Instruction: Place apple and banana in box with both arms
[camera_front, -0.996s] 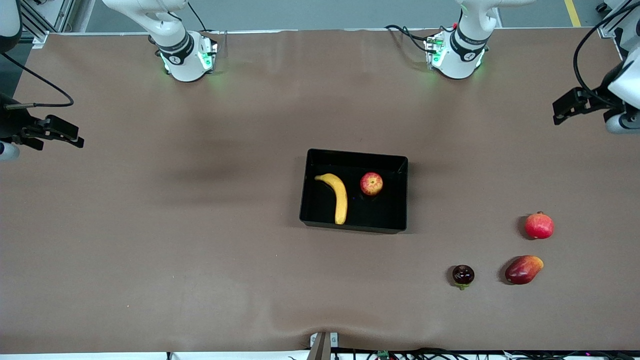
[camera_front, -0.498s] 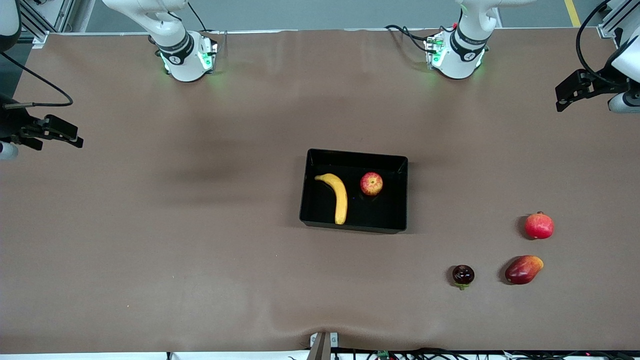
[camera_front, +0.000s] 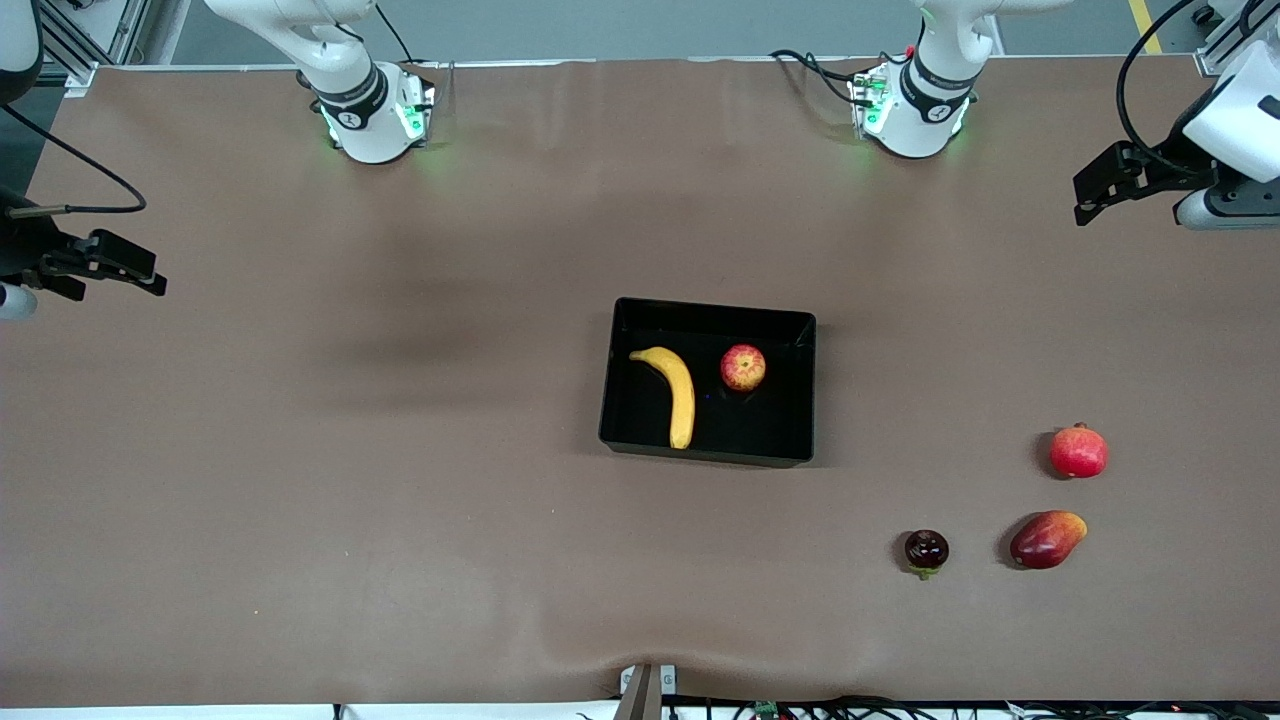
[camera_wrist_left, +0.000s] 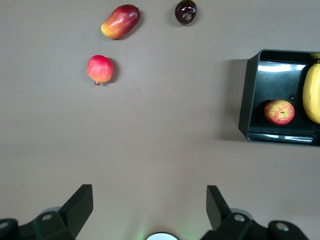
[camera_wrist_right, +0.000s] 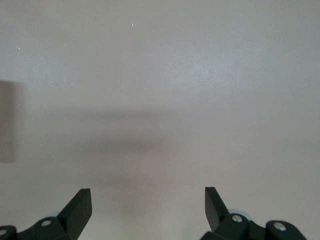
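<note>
A: What did the table show at that moment?

B: The shallow black plastic box (camera_front: 708, 452) sat mid-table with the curved yellow banana (camera_front: 677, 392) and the small red, yellow-streaked apple (camera_front: 743, 367) lying inside it, side by side and apart, the apple toward the left arm's end.

A: And the arms?

B: Both were pulled back to the table's ends. The left gripper (camera_front: 1092, 195) hung over the brown table (camera_front: 400, 480) at the left arm's end, fingers (camera_wrist_left: 80, 206) spread wide and empty. The right gripper (camera_front: 130, 268) waited over its own end, fingers (camera_wrist_right: 80, 206) likewise released, holding nothing.

A: Anything different from a second before?

B: Only the left arm: its gripper had risen toward the bases' edge and swung slightly inward toward the table's middle. The right gripper and all the fruit had not moved.

A: What else lay about?

B: Toward the left arm's end, nearer the front camera than the box: a plain red round fruit with a crown tip (camera_front: 1078, 451), a red-orange mango (camera_front: 1046, 539) and a small dark maroon fruit (camera_front: 926, 550), each apart from the others
</note>
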